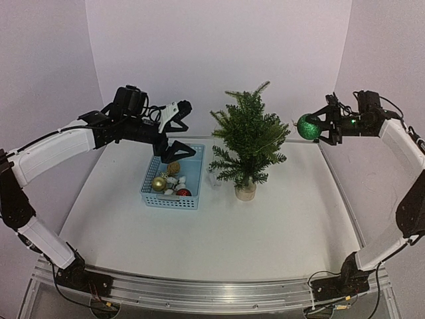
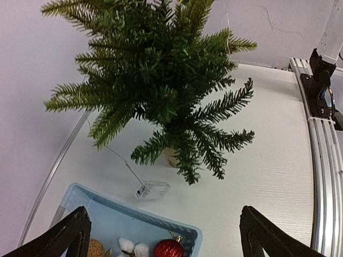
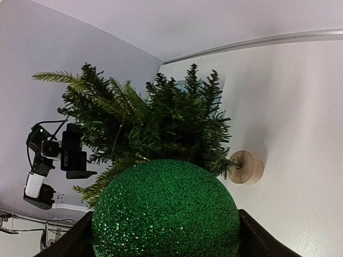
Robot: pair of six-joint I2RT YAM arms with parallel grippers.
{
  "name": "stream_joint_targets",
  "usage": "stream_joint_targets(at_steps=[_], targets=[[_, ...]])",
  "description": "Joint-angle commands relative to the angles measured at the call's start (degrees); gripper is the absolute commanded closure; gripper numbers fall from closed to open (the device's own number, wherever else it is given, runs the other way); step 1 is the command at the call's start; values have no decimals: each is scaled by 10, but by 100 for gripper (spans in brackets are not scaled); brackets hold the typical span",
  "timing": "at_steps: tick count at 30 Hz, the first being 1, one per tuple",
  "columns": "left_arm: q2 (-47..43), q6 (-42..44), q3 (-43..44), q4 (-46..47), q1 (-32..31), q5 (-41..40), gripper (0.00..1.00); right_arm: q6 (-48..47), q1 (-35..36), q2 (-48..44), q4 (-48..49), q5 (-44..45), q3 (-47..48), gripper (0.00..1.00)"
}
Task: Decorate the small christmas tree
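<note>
Two tools — left tool (image 1: 178, 153) released above basket (image 1: 169, 204) | right tool (image 1: 317, 126) grasping green bauble (image 3: 166, 214), tree (image 1: 249, 136) between

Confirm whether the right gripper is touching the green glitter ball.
Touching. The right wrist view shows the green glitter ball pressed between the two dark fingers of the right gripper. The top view shows it held clear of the table.

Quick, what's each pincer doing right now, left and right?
Left pincer: open, empty, above the basket.
Right pincer: closed on a green glitter ball.
</note>
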Motion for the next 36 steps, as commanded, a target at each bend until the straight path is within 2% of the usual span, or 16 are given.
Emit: stream_joint_targets(at_steps=[1, 7, 12, 18, 27, 36], targets=[[2, -35, 14, 89, -5, 26, 5, -34, -21, 12, 9, -24, 21, 50], [5, -46, -8, 104, -10, 15, 5, -39, -22, 41, 9, -41, 26, 53], [3, -51, -24, 112, -11, 14, 5, -3, -4, 67, 44, -46, 18, 57], [4, -48, -28, 111, -12, 18, 5, 44, 2, 60, 93, -65, -6, 60], [0, -36, -38, 118, -12, 19, 5, 87, 4, 30, 93, -69, -56, 64], [-6, -28, -49, 120, -12, 16, 5, 97, 4, 24, 93, -88, -43, 66]])
